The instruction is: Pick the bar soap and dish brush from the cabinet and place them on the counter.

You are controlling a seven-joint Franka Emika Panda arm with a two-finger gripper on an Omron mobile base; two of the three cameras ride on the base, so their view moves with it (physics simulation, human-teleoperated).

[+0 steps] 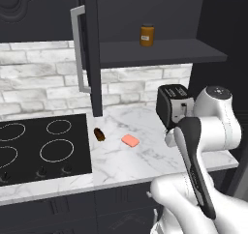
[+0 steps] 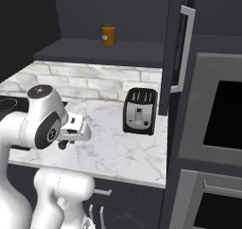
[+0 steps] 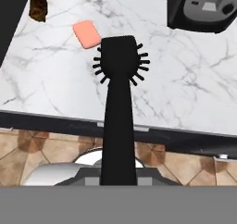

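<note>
A white robot arm is standing before a white marble counter (image 1: 145, 163). Its gripper (image 3: 118, 174) is pinching the handle of a black dish brush (image 3: 118, 102), whose bristled head is pointing toward twelve o'clock in the hand view, above the counter's front edge. A pink bar soap (image 1: 130, 140) is lying flat on the marble, just at eleven o'clock from the bristles. A brown lump (image 1: 99, 134) is sitting near the soap, beside the cooktop (image 1: 43, 146). A black toaster (image 1: 172, 104) is standing at the counter's back right. The cabinet (image 1: 160, 51) is hanging open above, an amber jar (image 1: 147, 35) on its shelf.
</note>
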